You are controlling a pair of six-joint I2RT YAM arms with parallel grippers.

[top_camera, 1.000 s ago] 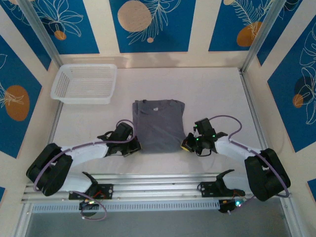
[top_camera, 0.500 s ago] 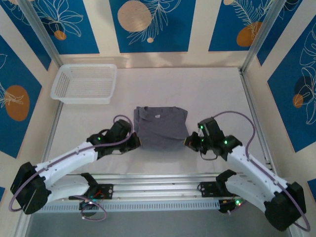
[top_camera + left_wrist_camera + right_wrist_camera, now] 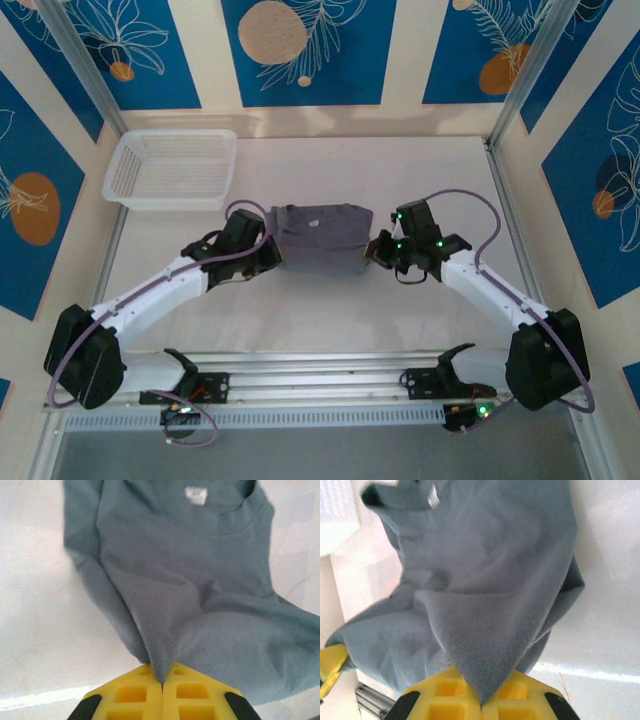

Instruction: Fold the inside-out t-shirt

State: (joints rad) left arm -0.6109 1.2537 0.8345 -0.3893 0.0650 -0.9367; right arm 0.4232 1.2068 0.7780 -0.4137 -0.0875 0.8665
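**Spotter:** Where's the shirt, and what are you holding?

**Me:** The inside-out t-shirt point(image 3: 318, 238) lies mid-table, to the right of the white basket point(image 3: 165, 200) and apart from it. My left gripper point(image 3: 161, 692) is clamped on one near corner, with the cloth rising out of the seam between its pressed-together fingers. My right gripper point(image 3: 481, 702) pinches the other near corner the same way.

**Spotter:** Which step is that?

**Me:** I read it as lifting the near edge to let it drop back flat, away from the collar, where the small white label point(image 3: 195, 494) shows.

**Spotter:** How do you do it well?

**Me:** I'd move both arms at one pace and one height. That way the lifted edge runs straight between them and the lower layer doesn't drag across the table point(image 3: 330, 310). The cloth bunches near my right pinch, so a slight outward pull should smooth it. I'd let go of the corners now, in the air, so the edge falls back on the near side.
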